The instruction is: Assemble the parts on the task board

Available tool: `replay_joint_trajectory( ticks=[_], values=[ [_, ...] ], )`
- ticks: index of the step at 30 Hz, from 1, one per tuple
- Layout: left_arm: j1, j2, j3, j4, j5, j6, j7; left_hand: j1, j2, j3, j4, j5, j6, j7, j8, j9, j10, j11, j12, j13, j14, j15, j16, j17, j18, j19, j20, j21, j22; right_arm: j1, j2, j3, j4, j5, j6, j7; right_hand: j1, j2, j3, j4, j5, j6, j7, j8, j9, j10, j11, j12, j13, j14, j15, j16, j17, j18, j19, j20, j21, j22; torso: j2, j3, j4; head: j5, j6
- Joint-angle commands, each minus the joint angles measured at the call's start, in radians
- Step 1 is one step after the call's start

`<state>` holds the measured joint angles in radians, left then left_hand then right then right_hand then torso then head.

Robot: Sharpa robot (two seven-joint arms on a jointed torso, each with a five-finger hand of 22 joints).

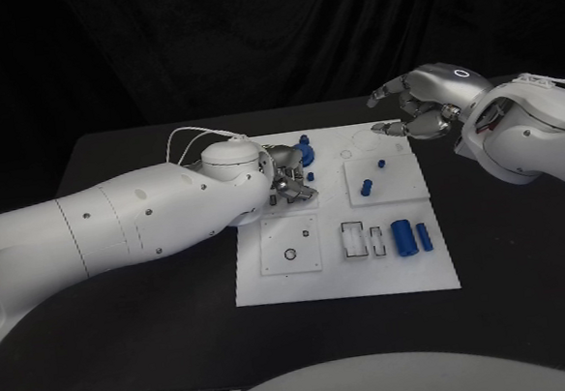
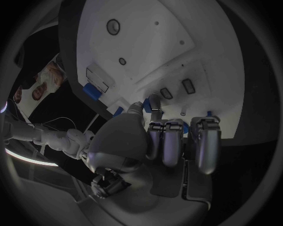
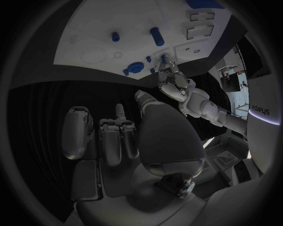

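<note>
The white task board point(image 1: 274, 284) lies mid-table. My left hand point(image 1: 289, 181) reaches over its far left corner and pinches a small blue part point(image 2: 146, 105) between thumb and finger, low over the board. Right beside it is a rounded blue part point(image 1: 304, 153). The right wrist view shows my left hand point(image 3: 172, 80) with fingertips at the small blue part point(image 3: 164, 58). My right hand point(image 1: 424, 103) hovers over the board's far right corner, fingers loosely bent and apart, holding nothing. A small blue peg point(image 1: 366, 184) stands on a raised plate. A large blue cylinder point(image 1: 403, 236) lies near the right edge.
A thinner blue cylinder point(image 1: 425, 236) lies beside the large one. Two rectangular slots point(image 1: 354, 238) sit left of them, and a square plate with a ring point(image 1: 292, 253) lies nearer the left edge. The black table point(image 1: 133, 342) surrounds the board.
</note>
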<state>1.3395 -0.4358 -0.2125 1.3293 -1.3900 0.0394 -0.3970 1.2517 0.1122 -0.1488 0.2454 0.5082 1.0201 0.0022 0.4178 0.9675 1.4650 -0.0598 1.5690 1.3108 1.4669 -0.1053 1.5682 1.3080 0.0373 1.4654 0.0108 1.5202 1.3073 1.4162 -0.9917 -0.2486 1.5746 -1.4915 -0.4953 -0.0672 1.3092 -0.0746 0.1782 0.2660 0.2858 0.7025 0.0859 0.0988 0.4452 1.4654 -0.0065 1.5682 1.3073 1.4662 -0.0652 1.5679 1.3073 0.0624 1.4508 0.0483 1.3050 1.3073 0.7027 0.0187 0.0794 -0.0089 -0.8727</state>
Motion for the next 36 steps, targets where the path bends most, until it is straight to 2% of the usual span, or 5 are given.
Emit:
replay_joint_trajectory(
  ticks=[1,10,22,26,36],
  values=[
    [-0.003,0.000,0.001,-0.001,-0.002,0.000,0.031,0.018,-0.006,0.018,0.002,0.030,0.009,0.000,-0.015,0.000,0.106,-0.002,0.002,0.260,0.104,0.000,0.003,0.263,-0.011,0.040,-0.003,-0.005,0.168,-0.002,-0.001,0.001,0.000,-0.002,0.003,-0.011,0.013,0.001,0.001,-0.005,-0.001,0.008,0.003,0.000,-0.002,0.105,0.007,0.003,0.264,0.105,0.008,0.003,0.263,-0.005,0.001,0.006,-0.006,0.188,0.000,0.0004,0.0003,0.001,0.000],
    [-0.003,-0.008,0.001,-0.003,-0.002,-0.006,0.052,0.040,-0.012,0.074,0.011,0.021,0.012,0.002,-0.037,0.009,0.106,-0.001,0.002,0.260,0.104,0.002,0.003,0.263,-0.010,0.037,-0.002,-0.008,0.165,-0.002,-0.002,0.001,-0.001,-0.002,0.006,-0.012,0.019,0.003,0.004,-0.009,-0.001,0.011,0.003,-0.001,-0.005,0.105,0.007,0.003,0.264,0.105,0.008,0.003,0.263,-0.005,0.001,0.006,-0.005,0.188,-0.001,0.0002,0.0005,0.002,0.000],
    [-0.003,-0.054,0.001,0.031,0.035,-0.041,0.033,0.050,-0.080,0.230,0.031,0.057,0.030,0.000,-0.056,0.047,0.106,-0.003,0.002,0.260,0.104,-0.001,0.003,0.263,-0.010,0.038,-0.003,-0.011,0.168,-0.002,-0.009,0.001,0.000,-0.002,0.015,-0.014,0.025,0.007,0.007,-0.013,-0.001,0.014,0.003,-0.002,-0.007,0.105,0.007,0.003,0.264,0.105,0.008,0.003,0.263,-0.004,0.000,0.006,-0.008,0.187,-0.001,-0.0009,0.0016,0.005,0.000],
    [-0.002,-0.076,0.001,0.042,0.086,-0.053,0.009,0.043,-0.109,0.310,0.033,0.006,0.034,0.000,-0.067,0.063,0.106,-0.002,0.002,0.260,0.104,-0.001,0.003,0.263,-0.010,0.038,-0.004,-0.012,0.169,-0.002,-0.012,0.001,0.000,-0.002,0.017,-0.016,0.025,0.007,0.007,-0.013,-0.001,0.014,0.003,-0.002,-0.007,0.105,0.007,0.003,0.264,0.105,0.008,0.003,0.263,-0.004,0.000,0.006,-0.008,0.187,-0.001,-0.0012,0.0019,0.005,0.000],
    [-0.002,-0.115,0.001,0.067,0.160,-0.076,-0.057,0.015,-0.123,0.359,0.037,-0.025,0.041,0.002,-0.075,0.075,0.106,-0.001,0.002,0.260,0.104,0.000,0.003,0.263,-0.010,0.038,-0.002,-0.014,0.169,-0.003,-0.015,0.001,-0.002,-0.002,0.024,-0.020,0.026,0.007,0.008,-0.014,-0.001,0.015,0.002,-0.002,-0.008,0.105,0.007,0.003,0.264,0.105,0.008,0.003,0.263,-0.004,0.000,0.006,-0.008,0.187,-0.004,0.0003,0.0043,0.006,0.000]
  ],
)
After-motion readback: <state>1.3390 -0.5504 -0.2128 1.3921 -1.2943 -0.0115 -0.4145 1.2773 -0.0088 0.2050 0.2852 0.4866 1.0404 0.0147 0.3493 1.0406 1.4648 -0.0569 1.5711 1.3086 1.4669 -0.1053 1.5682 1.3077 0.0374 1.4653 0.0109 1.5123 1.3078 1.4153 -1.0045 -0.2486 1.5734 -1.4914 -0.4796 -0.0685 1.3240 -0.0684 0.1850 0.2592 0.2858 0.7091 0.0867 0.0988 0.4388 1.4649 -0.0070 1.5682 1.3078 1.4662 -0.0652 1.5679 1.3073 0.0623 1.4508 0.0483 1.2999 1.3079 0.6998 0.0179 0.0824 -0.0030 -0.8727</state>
